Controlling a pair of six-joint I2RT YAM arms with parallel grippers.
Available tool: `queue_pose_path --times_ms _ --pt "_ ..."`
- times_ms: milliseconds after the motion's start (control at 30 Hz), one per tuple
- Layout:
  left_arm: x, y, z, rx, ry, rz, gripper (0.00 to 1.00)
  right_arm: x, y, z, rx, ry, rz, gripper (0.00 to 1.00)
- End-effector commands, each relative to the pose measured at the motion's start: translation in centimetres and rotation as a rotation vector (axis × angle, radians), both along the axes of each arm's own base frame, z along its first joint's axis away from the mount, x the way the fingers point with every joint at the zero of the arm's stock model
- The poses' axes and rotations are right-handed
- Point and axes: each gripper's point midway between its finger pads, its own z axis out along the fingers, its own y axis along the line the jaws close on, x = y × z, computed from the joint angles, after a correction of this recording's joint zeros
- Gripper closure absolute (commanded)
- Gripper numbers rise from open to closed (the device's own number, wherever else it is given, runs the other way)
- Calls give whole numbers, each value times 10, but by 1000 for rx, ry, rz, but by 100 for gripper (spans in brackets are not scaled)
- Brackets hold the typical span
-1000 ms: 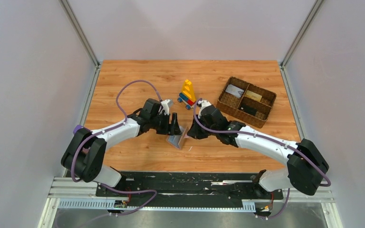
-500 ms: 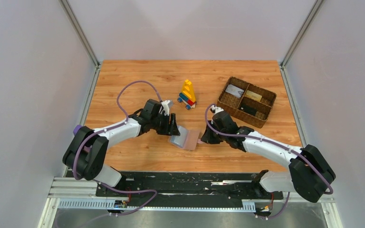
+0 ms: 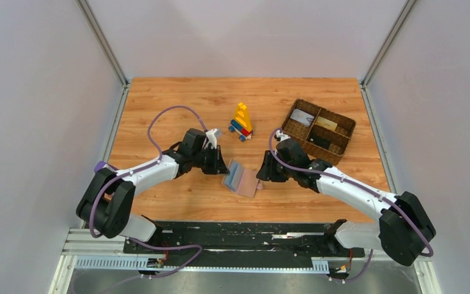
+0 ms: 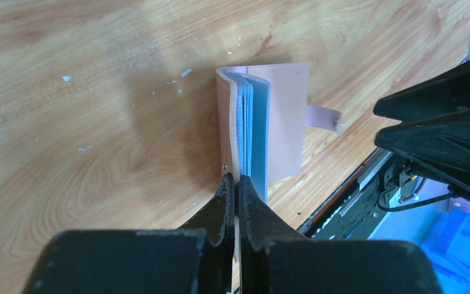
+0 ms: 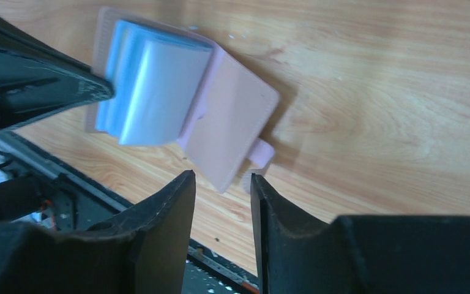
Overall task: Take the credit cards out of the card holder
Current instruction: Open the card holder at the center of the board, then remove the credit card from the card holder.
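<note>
Left gripper (image 4: pixel 235 181) pinches the open card holder (image 4: pixel 284 116) at near centre, right gripper (image 5: pixel 222 179) parted and empty beside it; three credit cards (image 3: pixel 303 117) in the far-right basket (image 3: pixel 343 146) suggest extraction is nearly complete.

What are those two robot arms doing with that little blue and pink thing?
They are working on a card holder that lies open on the table. The left gripper is pinched shut on the edge of one cover. The right gripper is open, right by the pink tab, holding nothing. Three cards sit in the basket. I can't tell if any are left inside the holder.
</note>
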Motion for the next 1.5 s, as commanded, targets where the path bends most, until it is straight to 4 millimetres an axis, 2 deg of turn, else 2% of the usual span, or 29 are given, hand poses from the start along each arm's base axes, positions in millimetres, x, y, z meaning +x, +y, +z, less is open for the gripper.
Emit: queue_pose_path --times_ms 0,167,233,500,667,833,1100,1267,1367,1467 --pt "1 3 26 -33 -46 42 100 10 21 56 138 -57 9 59" --pt "-2 13 29 -19 -47 107 100 9 42 72 249 -41 50 59" --pt "-5 14 30 -32 -41 125 100 10 50 73 281 -21 53 55" --pt "-11 18 29 -54 -22 166 100 20 80 59 353 77 70 35" --pt "-11 22 26 -36 -6 192 100 30 94 40 329 128 70 34" --pt "-13 20 29 -54 7 206 100 34 109 33 314 147 83 34" --pt "-16 19 37 -73 2 208 100 32 113 2 250 201 64 35" --pt "-16 25 34 -41 -5 216 100 31 91 -16 142 188 11 47" --pt "-18 26 31 -31 -2 212 100 31 80 -15 106 166 -15 52" --pt "-19 26 29 -29 3 207 100 31 79 -3 121 146 -15 53"
